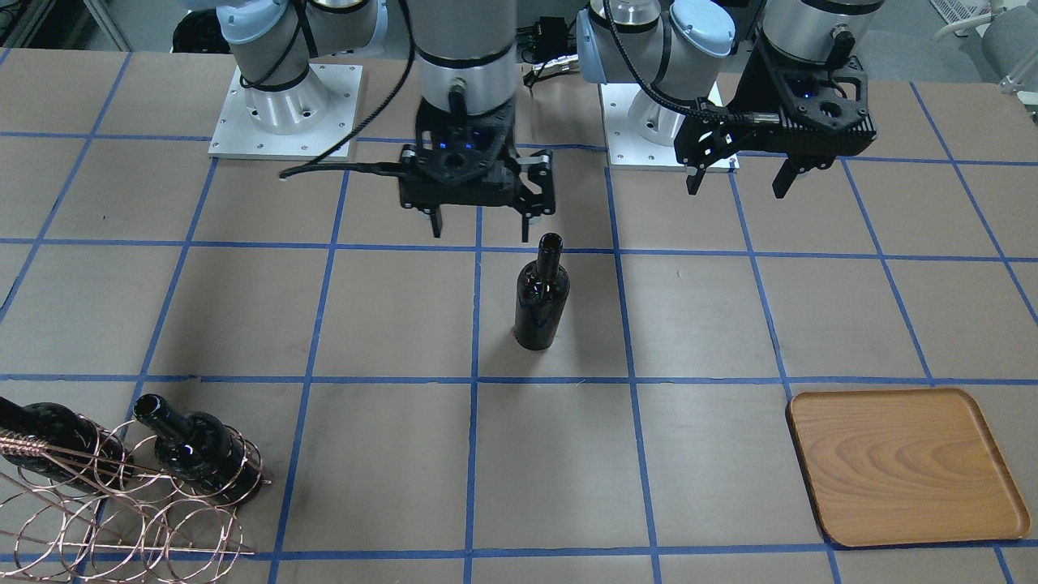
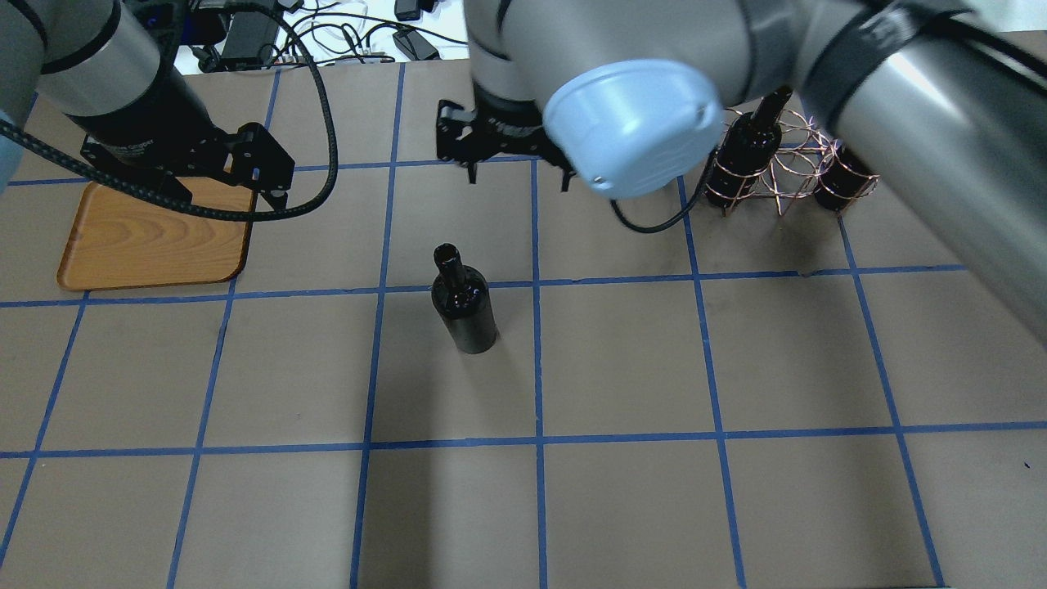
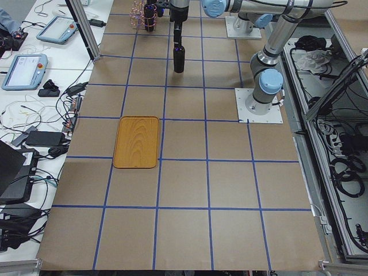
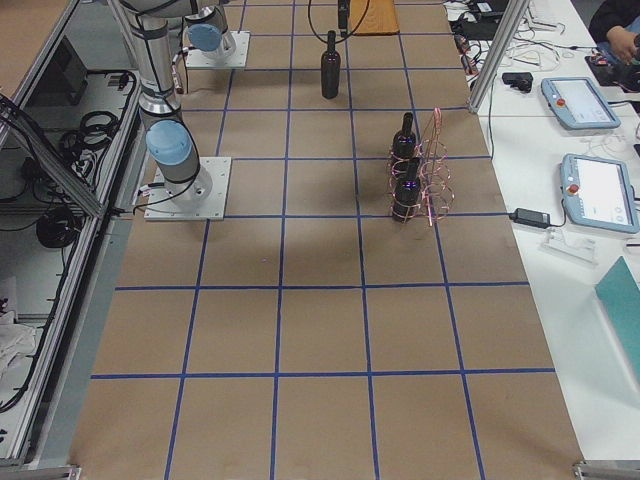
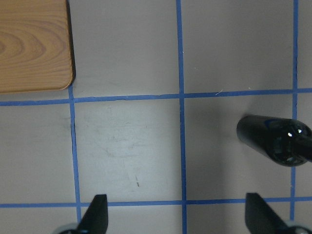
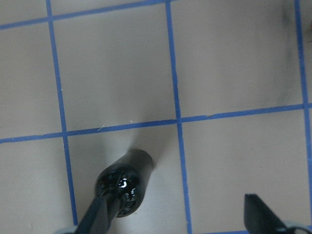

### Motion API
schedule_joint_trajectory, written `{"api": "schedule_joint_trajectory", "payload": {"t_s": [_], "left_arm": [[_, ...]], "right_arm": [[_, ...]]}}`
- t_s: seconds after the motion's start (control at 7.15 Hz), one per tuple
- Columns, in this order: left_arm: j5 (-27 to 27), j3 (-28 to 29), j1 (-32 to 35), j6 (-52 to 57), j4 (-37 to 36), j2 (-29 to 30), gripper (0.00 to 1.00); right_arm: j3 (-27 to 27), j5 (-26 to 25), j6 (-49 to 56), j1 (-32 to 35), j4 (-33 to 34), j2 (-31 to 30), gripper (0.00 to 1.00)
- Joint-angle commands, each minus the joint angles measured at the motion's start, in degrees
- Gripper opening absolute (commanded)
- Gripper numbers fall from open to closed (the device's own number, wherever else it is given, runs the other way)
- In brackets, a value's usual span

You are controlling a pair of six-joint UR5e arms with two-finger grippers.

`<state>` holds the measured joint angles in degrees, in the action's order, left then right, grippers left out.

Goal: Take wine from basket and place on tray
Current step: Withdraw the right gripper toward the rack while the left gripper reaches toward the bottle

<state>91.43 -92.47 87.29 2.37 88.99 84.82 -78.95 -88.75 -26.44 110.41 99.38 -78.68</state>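
One black wine bottle (image 1: 542,300) stands upright on the bare table near the middle, also in the overhead view (image 2: 464,303). My right gripper (image 1: 482,223) hangs open and empty above and behind it; the right wrist view shows the bottle (image 6: 124,187) below one finger. My left gripper (image 1: 739,182) is open and empty, hovering apart from the bottle, which lies at the edge of its wrist view (image 5: 275,141). The wooden tray (image 1: 904,466) is bare. The copper wire basket (image 1: 122,495) holds two more black bottles (image 1: 199,450).
The table is brown with a blue tape grid. The two arm bases (image 1: 284,113) stand on white plates at the robot's side. The tray (image 2: 155,237) lies at the robot's far left, the basket (image 2: 785,155) at its far right. Tablets and cables lie beyond the table (image 4: 585,110).
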Motion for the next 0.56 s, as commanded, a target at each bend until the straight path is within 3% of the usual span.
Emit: {"api": "schedule_joint_trajectory", "payload": {"t_s": [0.0, 0.28, 0.42], "left_arm": [[-0.20, 0.01, 2.25, -6.83, 0.31, 1.21, 1.00], [-0.02, 0.01, 13.72, -15.84, -0.22, 3.15, 1.00], [-0.02, -0.08, 19.18, -20.69, -1.09, 4.55, 1.00]], "right_arm": [[-0.07, -2.20, 15.55, -12.01, -1.29, -3.40, 1.00], [-0.50, -2.83, 19.92, -18.89, -1.38, -3.67, 1.00], [-0.77, -6.05, 21.50, -20.05, -2.16, -4.19, 1.00]]}}
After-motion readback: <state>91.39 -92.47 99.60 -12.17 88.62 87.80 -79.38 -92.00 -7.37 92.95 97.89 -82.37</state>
